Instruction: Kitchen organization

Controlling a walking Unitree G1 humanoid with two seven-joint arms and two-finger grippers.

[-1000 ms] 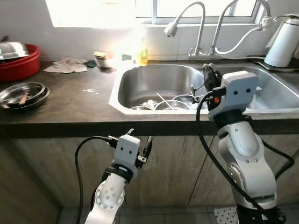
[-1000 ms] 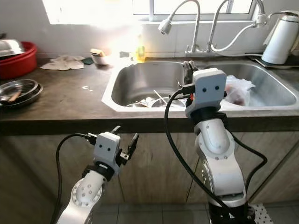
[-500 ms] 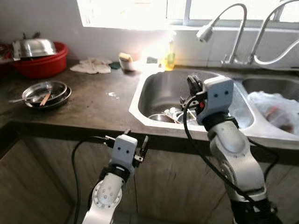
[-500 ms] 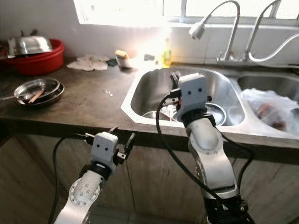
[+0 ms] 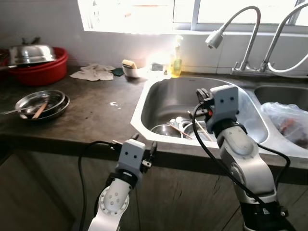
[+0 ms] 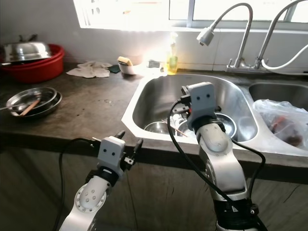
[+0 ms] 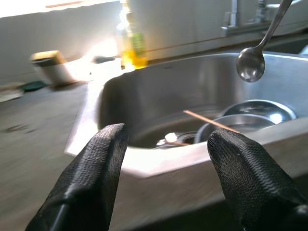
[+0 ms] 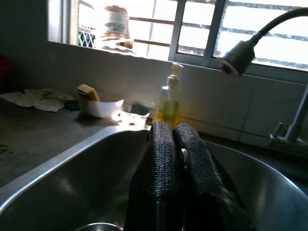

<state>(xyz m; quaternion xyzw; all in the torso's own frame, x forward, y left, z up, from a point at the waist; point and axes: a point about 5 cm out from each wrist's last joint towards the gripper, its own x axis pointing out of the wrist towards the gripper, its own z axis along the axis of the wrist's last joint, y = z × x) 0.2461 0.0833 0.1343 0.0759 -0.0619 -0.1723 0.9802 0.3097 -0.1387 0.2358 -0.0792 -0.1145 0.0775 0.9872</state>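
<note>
Most of the tidying looks undone: bowls (image 5: 166, 129) lie in the sink (image 5: 144, 103) while the right tool (image 8: 175, 144), pinched on a spoon (image 7: 251, 62), hovers above, the left tool (image 7: 166, 159) open and empty just off the worktop's front edge.

Left arm: silver, bent upward from low in front of the body, wrist level with the counter's front edge.
Left gripper (image 7: 166, 180): two black fingers (image 7: 91, 185) spread wide apart, nothing between them.
Right arm: silver, raised higher than the left, forearm rising steeply, black cable looping beside it.
Right gripper (image 8: 175, 144): held over the sink basin, black fingers pressed together, with a thin metal handle (image 8: 184, 155) showing between them; it is a spoon (image 7: 250, 63), its bowl hanging downward.
</note>
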